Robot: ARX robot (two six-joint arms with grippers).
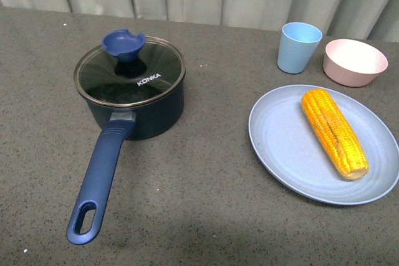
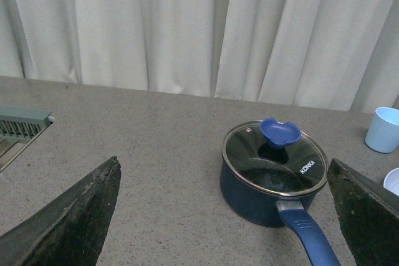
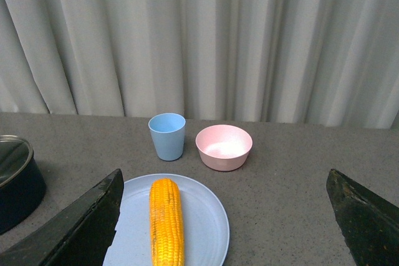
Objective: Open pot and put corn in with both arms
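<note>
The dark navy pot [image 1: 134, 110] stands on the grey table at the left, closed by a glass lid [image 1: 129, 73] with a blue knob [image 1: 123, 44]; its long blue handle [image 1: 100, 179] points toward me. The pot also shows in the left wrist view [image 2: 268, 194]. The yellow corn [image 1: 333, 132] lies on a light blue plate [image 1: 287, 147] at the right, and in the right wrist view [image 3: 166, 221]. Neither arm shows in the front view. My left gripper [image 2: 230, 228] is open and empty, short of the pot. My right gripper [image 3: 224, 228] is open and empty, short of the plate [image 3: 206, 222].
A light blue cup [image 1: 298, 47] and a pink bowl [image 1: 354, 61] stand behind the plate. A pale curtain hangs along the table's far edge. A grey-green slatted object [image 2: 22, 126] sits at the edge of the left wrist view.
</note>
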